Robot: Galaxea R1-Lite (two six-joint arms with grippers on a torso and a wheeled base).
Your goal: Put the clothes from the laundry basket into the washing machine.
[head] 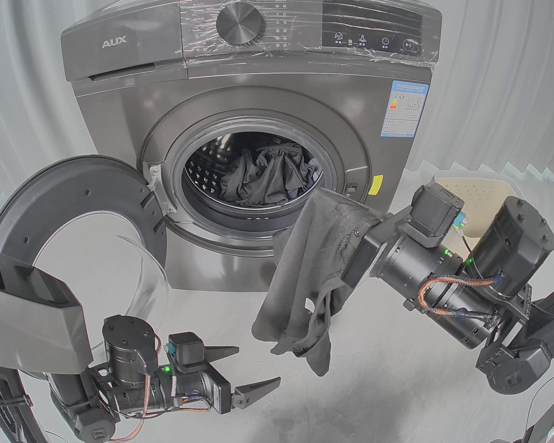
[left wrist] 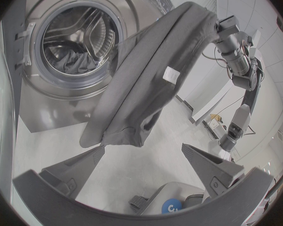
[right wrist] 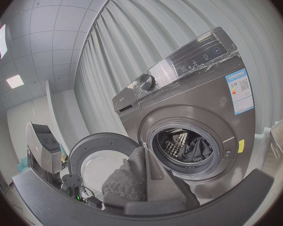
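Note:
The grey washing machine [head: 252, 124] stands ahead with its round door [head: 74, 229] swung open to the left. Dark clothes [head: 264, 176] lie inside the drum [left wrist: 75, 47]. My right gripper [head: 366, 232] is shut on a dark grey garment [head: 314, 272], held in front of the drum opening's lower right; the cloth hangs down toward the floor. That garment [left wrist: 147, 85] also drapes across the left wrist view, and bunched cloth [right wrist: 129, 176] sits in the right fingers [right wrist: 162, 179]. My left gripper [head: 249, 370] is open low at the left, near the floor, holding nothing.
A cream laundry basket [head: 480, 195] stands to the right of the machine, partly behind my right arm. Pale curtains hang behind the machine. Bare light floor [head: 363, 389] lies between the arms in front of the washer.

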